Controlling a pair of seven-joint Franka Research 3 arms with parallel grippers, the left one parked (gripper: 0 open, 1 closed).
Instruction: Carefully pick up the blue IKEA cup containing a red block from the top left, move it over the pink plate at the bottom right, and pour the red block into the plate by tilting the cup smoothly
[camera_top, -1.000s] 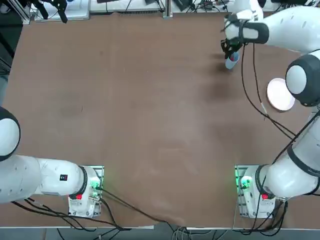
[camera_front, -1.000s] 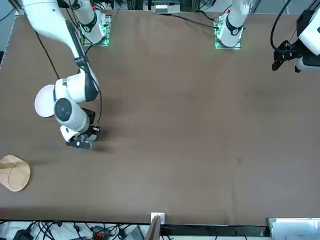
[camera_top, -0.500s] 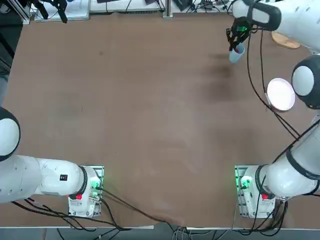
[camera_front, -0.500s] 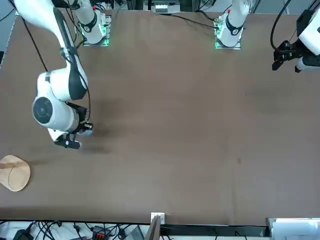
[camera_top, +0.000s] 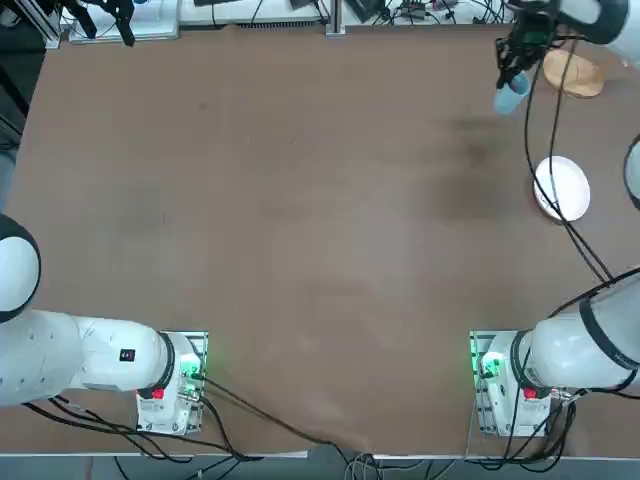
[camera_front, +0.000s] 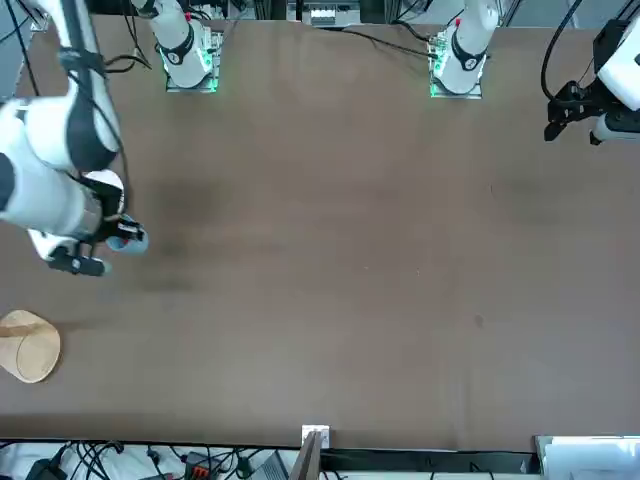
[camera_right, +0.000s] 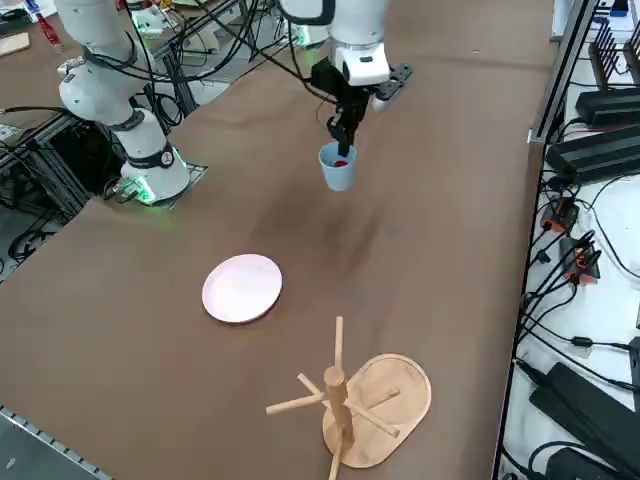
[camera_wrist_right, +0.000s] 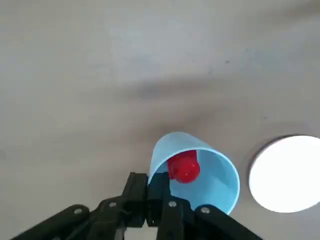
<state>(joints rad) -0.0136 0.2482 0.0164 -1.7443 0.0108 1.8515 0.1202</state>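
Since a second ago your right gripper has carried the blue IKEA cup up off the table and toward the far right corner. In the top view the cup has gone from well left of the pink plate to just beside the wooden mug tree. In the front view the arm has swung to the left edge, and the cup now hangs near the plate.

You will see the fingers pinched tight on the cup's rim, the wall caught between them. The cup hangs in the air, roughly upright in the side view, clear of the table and not over the plate.

The cup is a small light-blue plastic tumbler, slightly tapered, with a round rim. One red block sits inside, against the wall nearest the fingers; it also shows in the side view.

No brand mark or writing can be read on the cup, plate or mug tree.

Count: one cup, one red block, one plate, one mug tree.
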